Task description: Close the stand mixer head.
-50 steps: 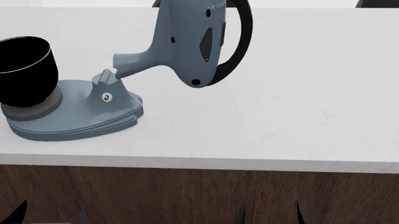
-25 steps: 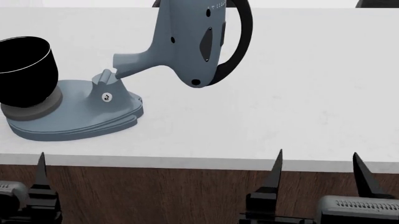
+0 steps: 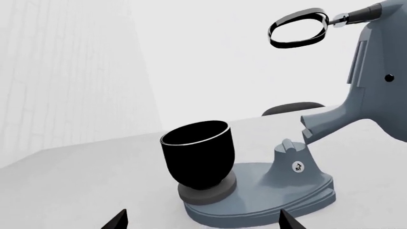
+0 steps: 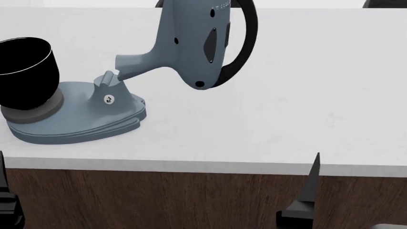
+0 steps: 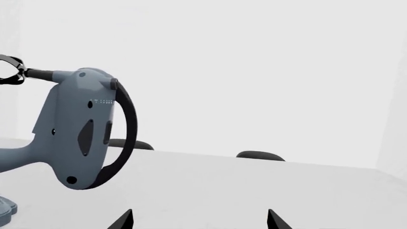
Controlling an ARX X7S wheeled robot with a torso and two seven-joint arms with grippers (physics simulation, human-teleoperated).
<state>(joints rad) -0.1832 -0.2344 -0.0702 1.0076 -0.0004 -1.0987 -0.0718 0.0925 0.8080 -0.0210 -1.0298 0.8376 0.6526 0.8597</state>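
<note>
Stand mixer head (image 4: 190,43) has not shifted from where we saw it half a second ago: it is tilted back and raised on its narrow hinge neck, filling the upper centre of the head view, with the black band curving down its right side. What has changed lies along the bottom edge. Earlier, both end effectors showed several tall black fingers and part of their housings; now we see only one finger of the right end effector (image 4: 310,183) at the lower right and a sliver of the left end effector (image 4: 5,200) at the lower left corner.

Both sit in front of the wood face of the counter (image 4: 305,119), below its white top, well apart from the mixer head, which stands farther back and higher. In the right wrist view, two fingertips of the right end effector (image 5: 198,219) stand spread apart, released, with the mixer head (image 5: 83,133) at the frame's left. In the left wrist view the left end effector (image 3: 202,220) is likewise spread and holds nothing; beyond it stand the black bowl (image 3: 197,155) on the blue-grey base (image 3: 267,200), then the raised mixer head (image 3: 375,76) at the upper right, its black oval loop (image 3: 298,33) uppermost.
</note>
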